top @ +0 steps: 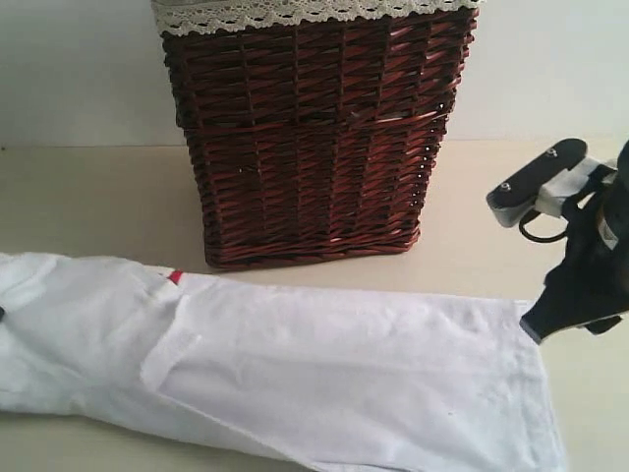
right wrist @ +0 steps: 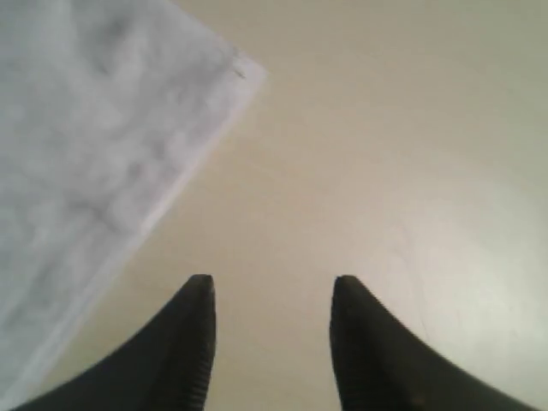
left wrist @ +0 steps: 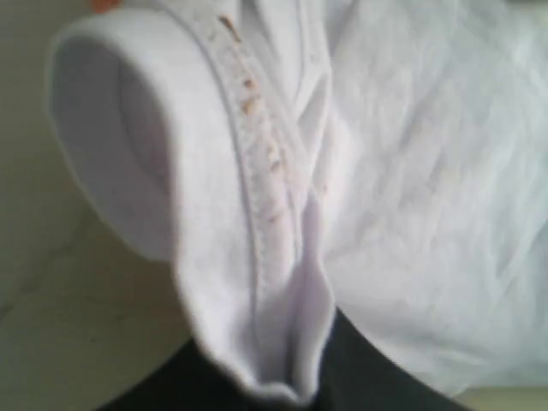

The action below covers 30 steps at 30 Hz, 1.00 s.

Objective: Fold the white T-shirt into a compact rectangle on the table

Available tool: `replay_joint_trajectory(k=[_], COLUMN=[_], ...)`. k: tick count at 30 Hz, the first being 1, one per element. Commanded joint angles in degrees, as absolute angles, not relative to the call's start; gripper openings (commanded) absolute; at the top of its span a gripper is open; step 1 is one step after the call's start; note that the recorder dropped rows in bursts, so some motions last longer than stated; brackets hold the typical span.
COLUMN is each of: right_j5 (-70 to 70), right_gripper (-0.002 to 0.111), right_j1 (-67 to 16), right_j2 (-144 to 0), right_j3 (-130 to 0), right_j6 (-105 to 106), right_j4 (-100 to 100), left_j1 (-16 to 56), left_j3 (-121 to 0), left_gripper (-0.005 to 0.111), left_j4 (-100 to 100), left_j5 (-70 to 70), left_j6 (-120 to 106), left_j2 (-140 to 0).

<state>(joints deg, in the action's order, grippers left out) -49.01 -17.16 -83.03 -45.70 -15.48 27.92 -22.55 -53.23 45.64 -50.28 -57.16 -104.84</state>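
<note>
exterior view: the white t-shirt [top: 344,383] lies flat on the table [top: 88,197], folded into 1 long band. its long axis runs left to right across the front. a small patch of red shows toward the left and the straight hem end points right. its left end runs off the picture. just behind it stands a dark red wicker basket [top: 314,138] with a lace trim [top: 295,14]; its inside is out of view. the right gripper [top: 539,329] hangs just beside the shirt's far right corner.

left wrist view: this shows what the exterior view cuts off. the left gripper [left wrist: 300,390] is a dark shape with a raised ridge of white cloth running down into it. its jaws look clamped on that fold, though blur hides the tips. a stitched seam [left wrist: 257,171] flecked orange-brown follows the ridge.

right wrist view: the right gripper's 2 dark fingers [right wrist: 201,342] stand apart over bare table, holding nothing. the shirt's corner lies flat just beside them, not touching.
</note>
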Motion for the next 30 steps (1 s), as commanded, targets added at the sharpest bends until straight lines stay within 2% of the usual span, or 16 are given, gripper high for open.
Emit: replay_joint_trajectory(k=[1,5,9,15,17,19,20,23,25,26,27,28,29,30], right_j5=[-48.21,-47.97,-47.79,-47.79,-47.79,-47.90,-47.90,-48.01,-48.01,-48.13,-48.37,-48.62,-48.74,-48.74], right_gripper=[0.027,0.001,0.000,0.000,0.000,0.000,0.000,0.000,0.000,0.000,0.000,0.000,0.000,0.000], right_j1=[-15.59,-15.59,-15.59,-15.59,-15.59,-15.59,-15.59,-15.59,-15.59,-15.59,-15.59,-15.59,-15.59,-15.59], right_j2=[-82.60,-82.60,-82.60,-82.60,-82.60,-82.46,-82.07,-79.92,-77.46,-75.69,-74.35,-73.36,-72.10,-71.52], right_j3=[-44.42,-44.42,-44.42,-44.42,-44.42,-44.42,-44.42,-44.42,-44.42,-44.42,-44.42,-44.42,-44.42,-44.42], right_j6=[-19.62,-22.46,-23.69,-23.69,-23.49,-21.93,-21.83,-20.14,-20.06,-19.86,-19.49,-19.49,-19.49,-19.49], right_j4=[30.69,31.84,31.22,27.25,25.78,23.80,22.78,21.53,21.53,21.53,21.53,21.53,21.91,22.18], left_j1=[-26.47,-24.85,-19.43,-6.41,-0.77,8.36,15.19,27.46,34.27,36.90,38.35,38.74,38.74,38.62], left_j3=[-54.04,-54.04,-54.04,-54.17,-54.17,-54.17,-54.17,-54.41,-56.57,-58.28,-59.79,-60.62,-61.91,-62.43], left_gripper=[0.000,0.000,0.000,0.000,0.000,0.000,0.000,0.000,0.013,0.035,0.065,0.078,0.080,0.074], left_j4=[60.18,65.15,65.75,67.00,68.69,70.15,72.07,80.31,82.72,82.84,83.42,83.44,82.24,81.26], left_j5=[-53.15,-61.20,-65.67,-64.16,-63.56,-58.06,-51.95,-40.30,-39.98,-40.10,-40.80,-41.61,-43.89,-44.15], left_j6=[-52.54,-53.91,-52.61,-49.21,-48.79,-48.79,-48.79,-52.22,-54.91,-55.33,-54.94,-53.70,-52.37,-52.00], left_j2=[-100.50,-96.95,-93.05,-88.83,-88.84,-88.84,-88.94,-91.06,-94.48,-96.39,-97.77,-98.38,-98.56,-98.56])
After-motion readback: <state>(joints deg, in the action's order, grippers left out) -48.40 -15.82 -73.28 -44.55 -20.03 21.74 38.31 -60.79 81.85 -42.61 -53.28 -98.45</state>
